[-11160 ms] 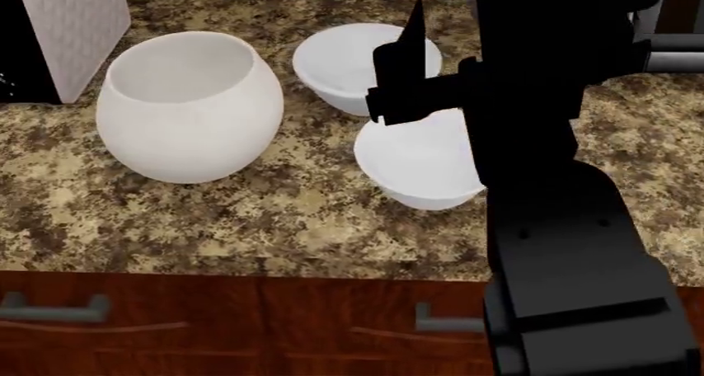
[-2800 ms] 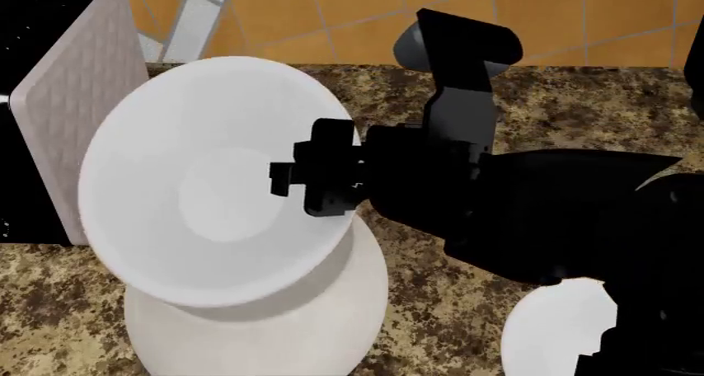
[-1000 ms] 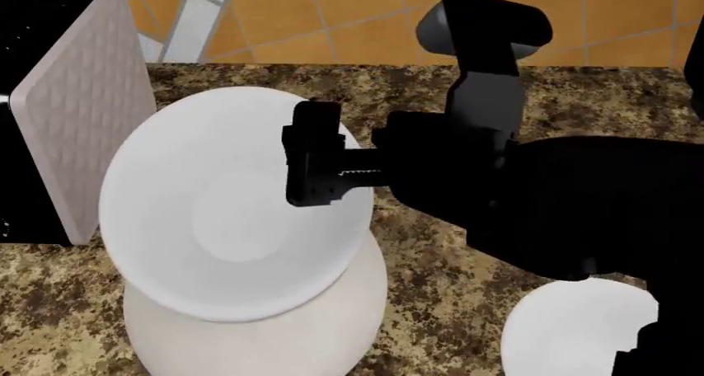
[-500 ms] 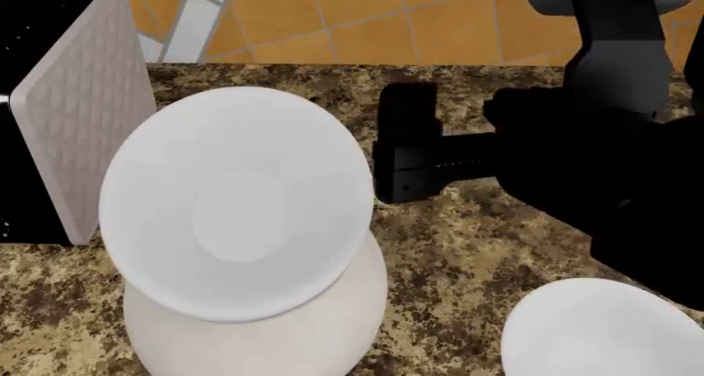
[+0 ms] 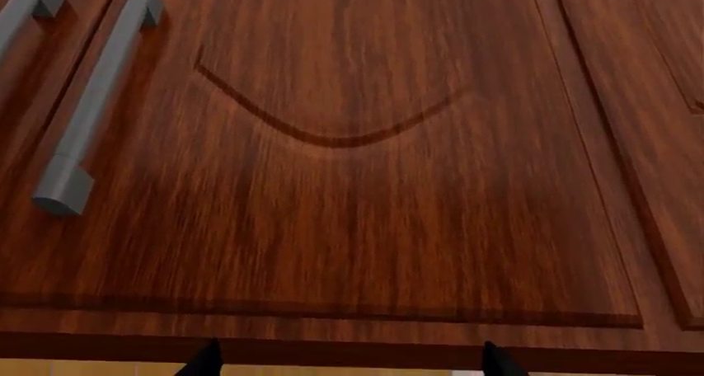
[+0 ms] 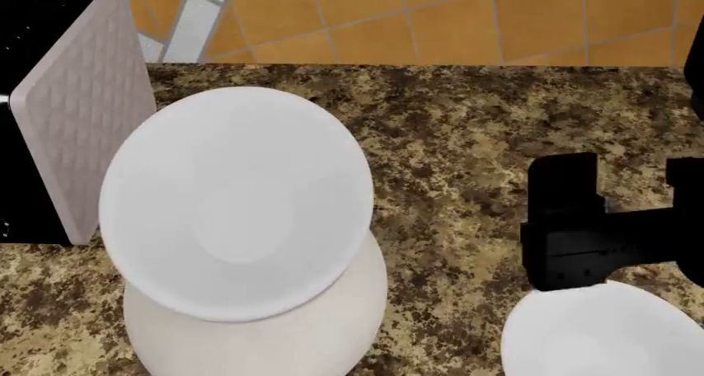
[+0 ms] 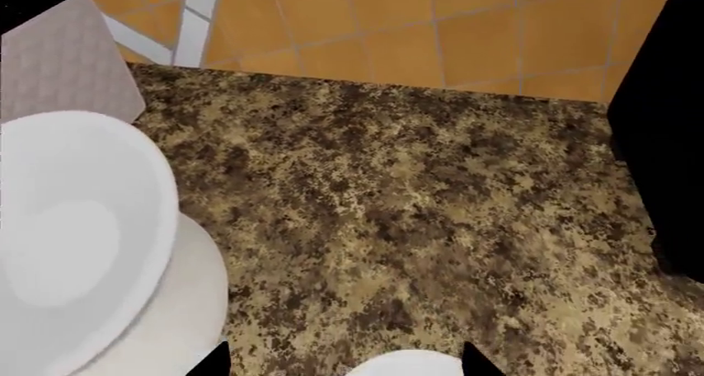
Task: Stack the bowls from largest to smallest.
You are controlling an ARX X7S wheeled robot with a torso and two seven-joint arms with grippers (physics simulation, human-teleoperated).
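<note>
White flared bowl (image 6: 237, 203) rests tilted on the globe bowl (image 6: 264, 331), apart from the right claw (image 6: 627, 199).

Speckled granite counter (image 6: 462, 129), quilted box (image 6: 82, 104) (far left) — orange tiles (image 6: 440, 21), wooden cabinet door (image 5: 363, 186)

Right pincer (image 6: 632, 219): black
Flared bowl (image 6: 237, 203) left of pincer: bright white
Globe-shaped bowl (image 6: 259, 331) under it: off-white
Second flared bowl (image 6: 599, 335) below pincer: bright white
Table (image 6: 462, 145): speckled brown-tan granite
Box (image 6: 88, 104): quilted grey-white
Wall tiles (image 6: 440, 21): orange
Cabinet door (image 5: 352, 162): reddish-brown wood grain
</note>
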